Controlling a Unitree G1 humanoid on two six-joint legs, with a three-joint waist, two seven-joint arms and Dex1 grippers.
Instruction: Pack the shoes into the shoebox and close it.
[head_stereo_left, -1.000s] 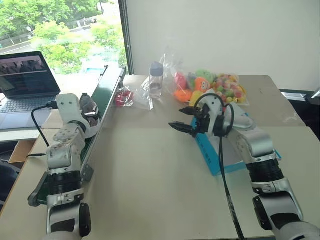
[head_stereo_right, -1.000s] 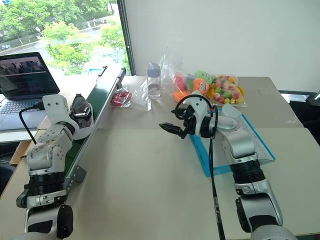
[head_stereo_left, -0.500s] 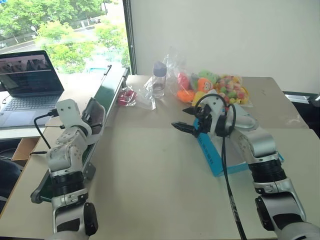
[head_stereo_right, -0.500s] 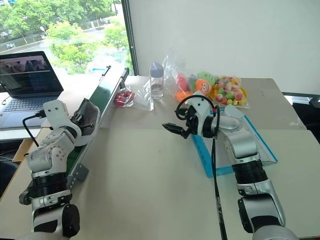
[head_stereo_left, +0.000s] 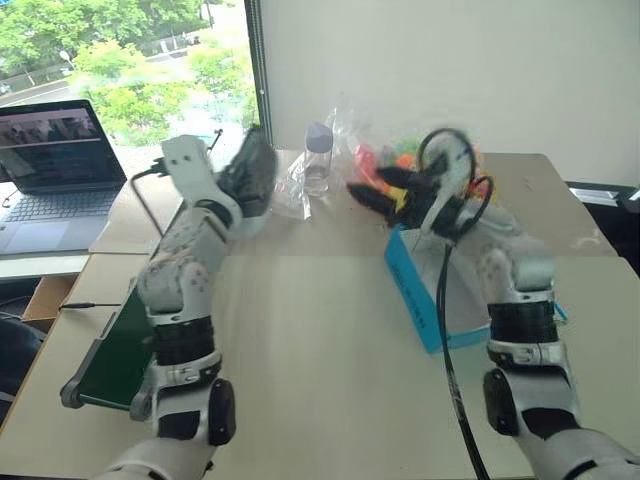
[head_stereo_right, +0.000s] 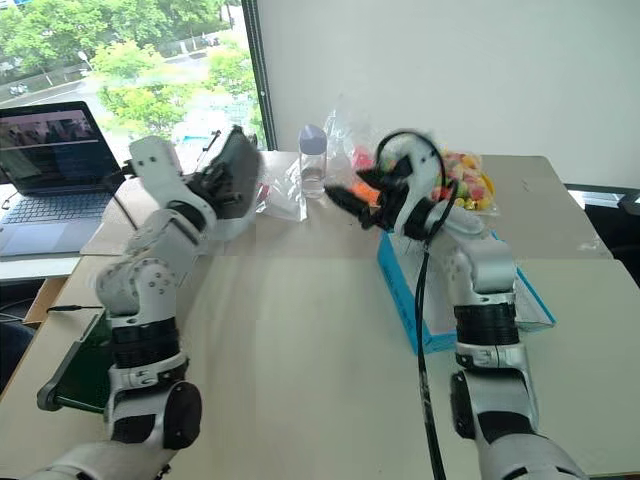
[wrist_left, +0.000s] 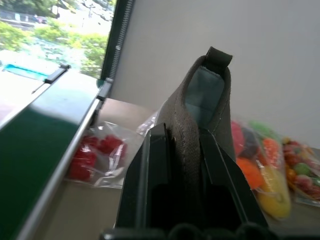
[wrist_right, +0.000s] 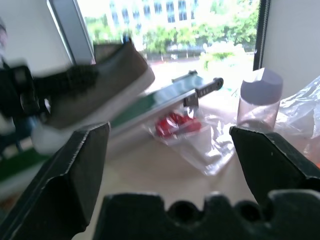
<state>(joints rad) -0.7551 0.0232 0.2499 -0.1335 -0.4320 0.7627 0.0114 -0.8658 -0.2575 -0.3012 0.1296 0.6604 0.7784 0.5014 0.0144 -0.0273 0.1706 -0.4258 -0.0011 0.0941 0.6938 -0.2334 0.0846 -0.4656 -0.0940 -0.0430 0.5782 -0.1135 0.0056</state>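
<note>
Left claw (wrist_left: 192, 165) is pinched on the heel collar of a grey shoe (head_stereo_left: 252, 172), holding it in the air above the far end of the green conveyor belt (head_stereo_left: 118, 350), with the toe toward the middle of the table (head_stereo_left: 300, 340). Right claw (head_stereo_left: 378, 190) is spread wide and empty, raised above the far corner of the blue shoebox (head_stereo_left: 415, 300); in the right wrist view the shoe (wrist_right: 105, 80) lies at the upper left, beyond the left finger.

The shoebox sits on the table under the right arm, its inside largely hidden by that arm (whether a shoe already lies in it cannot be told).

Progress, as judged: early. One shoe is lifted but not yet in the box; it has to be carried across and set inside, the second shoe packed, and the lid closed.

Beyond these stand a clear bottle (head_stereo_left: 315, 160), a bag of bright toys (head_stereo_right: 460, 185), a small red packet (wrist_left: 95, 155), and a laptop (head_stereo_left: 55, 165) by the window.
</note>
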